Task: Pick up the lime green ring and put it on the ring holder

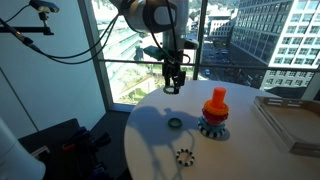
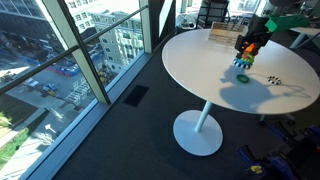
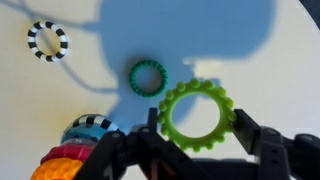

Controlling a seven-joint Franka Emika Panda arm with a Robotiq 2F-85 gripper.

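Observation:
My gripper (image 3: 197, 128) is shut on the lime green ring (image 3: 197, 92), a toothed pale green ring held by its outer edge between both jaws. In an exterior view the gripper (image 1: 173, 82) hangs above the white round table (image 1: 145, 145), to the left of the ring holder (image 1: 214, 110), an orange peg on a blue toothed base. The holder also shows in the wrist view at the bottom left (image 3: 80, 150) and in an exterior view (image 2: 244, 65), close below the gripper (image 2: 251, 45).
A darker green ring (image 3: 147, 77) (image 1: 175, 123) lies on the table under the gripper. A black-and-white toothed ring (image 3: 47, 40) (image 1: 184, 156) (image 2: 275, 82) lies nearer the table edge. A flat tray (image 1: 290, 120) sits beside the holder. Tall windows stand close behind.

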